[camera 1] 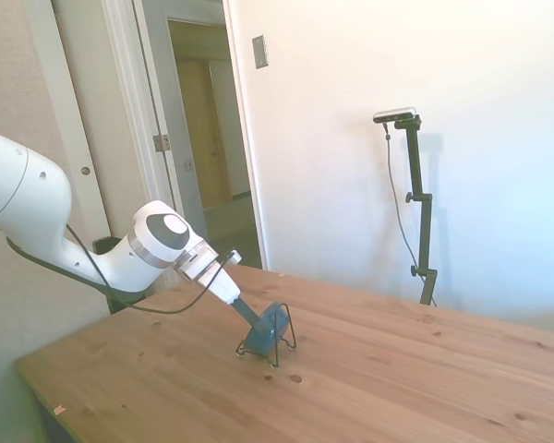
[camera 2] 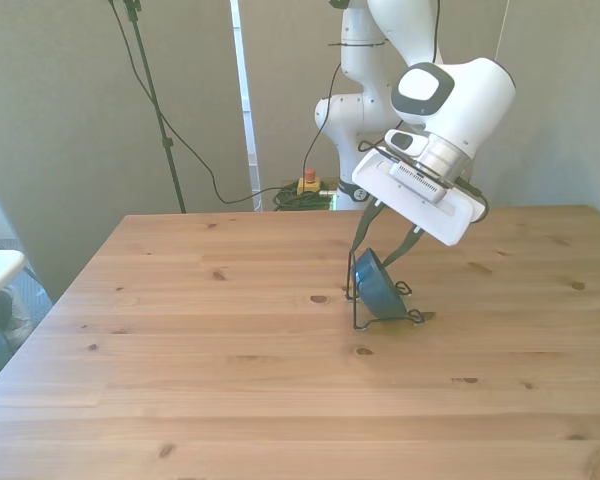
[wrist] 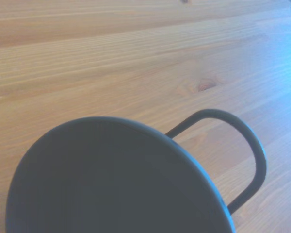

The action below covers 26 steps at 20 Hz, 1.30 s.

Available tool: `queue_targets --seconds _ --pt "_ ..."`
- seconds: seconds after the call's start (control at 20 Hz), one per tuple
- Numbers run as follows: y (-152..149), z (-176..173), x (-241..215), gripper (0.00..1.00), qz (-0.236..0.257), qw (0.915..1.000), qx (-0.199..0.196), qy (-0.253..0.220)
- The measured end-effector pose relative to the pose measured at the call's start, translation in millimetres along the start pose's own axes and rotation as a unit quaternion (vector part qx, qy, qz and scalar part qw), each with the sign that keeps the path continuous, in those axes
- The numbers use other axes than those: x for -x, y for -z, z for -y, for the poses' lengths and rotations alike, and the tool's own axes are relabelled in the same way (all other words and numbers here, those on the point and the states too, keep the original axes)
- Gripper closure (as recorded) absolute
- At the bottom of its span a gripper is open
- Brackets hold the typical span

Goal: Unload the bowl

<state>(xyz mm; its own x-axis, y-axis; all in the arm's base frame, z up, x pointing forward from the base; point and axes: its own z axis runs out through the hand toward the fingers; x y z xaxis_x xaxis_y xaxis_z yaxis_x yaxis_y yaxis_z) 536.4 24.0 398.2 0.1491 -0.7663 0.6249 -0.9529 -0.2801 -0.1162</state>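
The bowl [camera 2: 380, 285] stands on edge in the wire rack [camera 2: 365, 312], near the middle of the worktop [camera 2: 180, 340], tilted, with a rack loop [wrist: 242, 155] rising just past its rim. My hand [camera 2: 385, 238] reaches down at a slant, fingers spread either side of the bowl's upper rim; I cannot tell whether they grip it. Bare wood lies all round, every edge well away.

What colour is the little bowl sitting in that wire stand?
Teal-blue bowl; it shows best in the front view.
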Motion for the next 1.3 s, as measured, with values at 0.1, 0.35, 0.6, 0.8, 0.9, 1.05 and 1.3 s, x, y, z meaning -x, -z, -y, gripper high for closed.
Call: queue_targets --seconds 0.1,0.35,0.6,0.8,0.9,1.05,1.3 --pt "-0.6 -0.2 -0.7 1.0 0.0 1.0 0.001 -0.001" --pt "-0.9 -0.3 -1.0 1.0 0.0 1.0 0.001 -0.001" --pt "-1.5 -1.3 -0.8 1.0 -0.004 1.0 0.005 0.001" --pt "0.0 -1.8 0.8 1.0 -0.011 0.9999 0.008 0.003" --pt "2.2 -1.7 2.8 1.0 -0.013 0.9999 0.009 0.004" --pt "8.9 -0.7 9.1 1.0 -0.016 0.9998 0.009 0.007" --pt "13.4 0.0 14.7 1.0 -0.023 0.9997 0.009 0.009"
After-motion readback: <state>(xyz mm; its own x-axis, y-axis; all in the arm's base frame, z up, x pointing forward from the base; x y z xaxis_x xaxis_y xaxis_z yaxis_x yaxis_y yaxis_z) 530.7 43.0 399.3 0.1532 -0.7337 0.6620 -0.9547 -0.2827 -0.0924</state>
